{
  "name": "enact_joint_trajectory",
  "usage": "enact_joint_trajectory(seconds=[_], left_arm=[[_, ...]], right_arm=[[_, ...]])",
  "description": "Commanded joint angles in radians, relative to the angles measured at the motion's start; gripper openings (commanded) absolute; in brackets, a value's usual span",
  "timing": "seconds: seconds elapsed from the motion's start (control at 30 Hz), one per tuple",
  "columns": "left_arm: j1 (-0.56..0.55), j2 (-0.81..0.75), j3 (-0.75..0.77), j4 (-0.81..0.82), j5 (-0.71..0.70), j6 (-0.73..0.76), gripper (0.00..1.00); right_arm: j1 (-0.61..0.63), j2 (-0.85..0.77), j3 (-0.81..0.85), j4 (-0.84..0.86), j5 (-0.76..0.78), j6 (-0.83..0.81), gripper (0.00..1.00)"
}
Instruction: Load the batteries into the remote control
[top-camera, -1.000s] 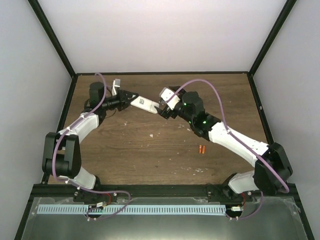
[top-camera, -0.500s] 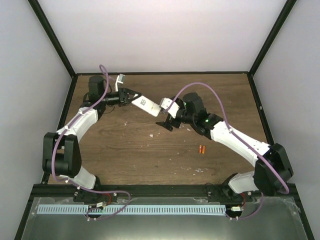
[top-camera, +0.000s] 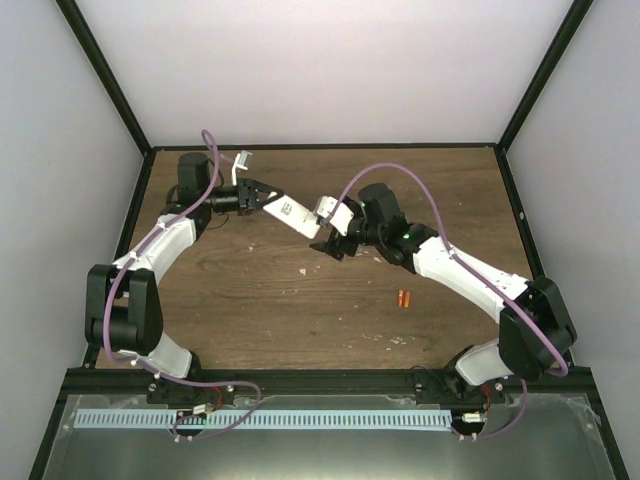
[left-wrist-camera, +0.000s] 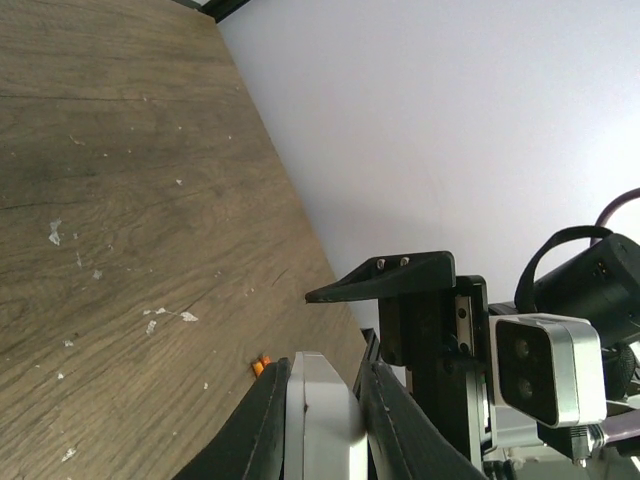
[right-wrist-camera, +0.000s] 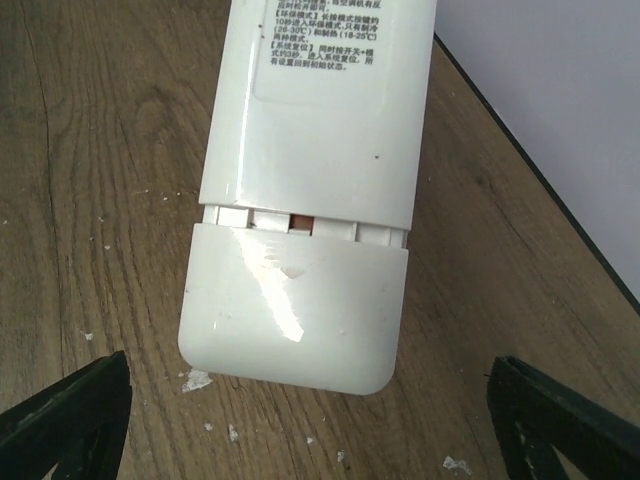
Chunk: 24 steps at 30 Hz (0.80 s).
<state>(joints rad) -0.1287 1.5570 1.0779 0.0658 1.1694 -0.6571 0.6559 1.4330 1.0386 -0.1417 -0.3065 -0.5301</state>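
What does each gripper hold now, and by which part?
The left gripper holds the remote control by the end opposite its battery cover; right gripper, open, holds nothing.

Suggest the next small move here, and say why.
Probably close the right claw on the end cover and pull it off. The left claw grips the remote control, the cover sits part-slid with a gap, the open right claw straddles it, and the batteries lie on the table.
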Motion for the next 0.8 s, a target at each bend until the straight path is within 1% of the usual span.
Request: enact_joint_trajectory(seconds=[0.0, 0.13, 0.27, 0.47, 0.63, 0.73, 0.77], left_arm=[[0.003, -0.001, 0.004, 0.031, 0.028, -0.001, 0.00], [0.003, 0.000, -0.020, 0.084, 0.022, -0.045, 0.00], [0.001, 0.001, -0.038, 0.137, 0.017, -0.088, 0.00], [0.000, 0.006, -0.039, 0.149, 0.013, -0.100, 0.00], [-0.002, 0.010, -0.039, 0.161, 0.013, -0.111, 0.00], [-0.003, 0.014, -0.037, 0.161, 0.014, -0.112, 0.00], [-0.003, 0.015, -0.038, 0.161, 0.013, -0.113, 0.00]], right_arm=[[-0.003, 0.005, 0.051, 0.007, 0.002, -0.005, 0.88], [-0.001, 0.011, 0.061, 0.006, -0.005, -0.003, 0.82], [0.000, 0.019, 0.065, 0.006, -0.010, 0.002, 0.79], [0.005, 0.032, 0.076, 0.000, -0.025, 0.004, 0.74], [0.007, 0.045, 0.089, -0.014, -0.038, 0.005, 0.65], [0.007, 0.051, 0.099, -0.023, -0.041, 0.002, 0.56], [0.007, 0.052, 0.100, -0.025, -0.043, 0.002, 0.55]])
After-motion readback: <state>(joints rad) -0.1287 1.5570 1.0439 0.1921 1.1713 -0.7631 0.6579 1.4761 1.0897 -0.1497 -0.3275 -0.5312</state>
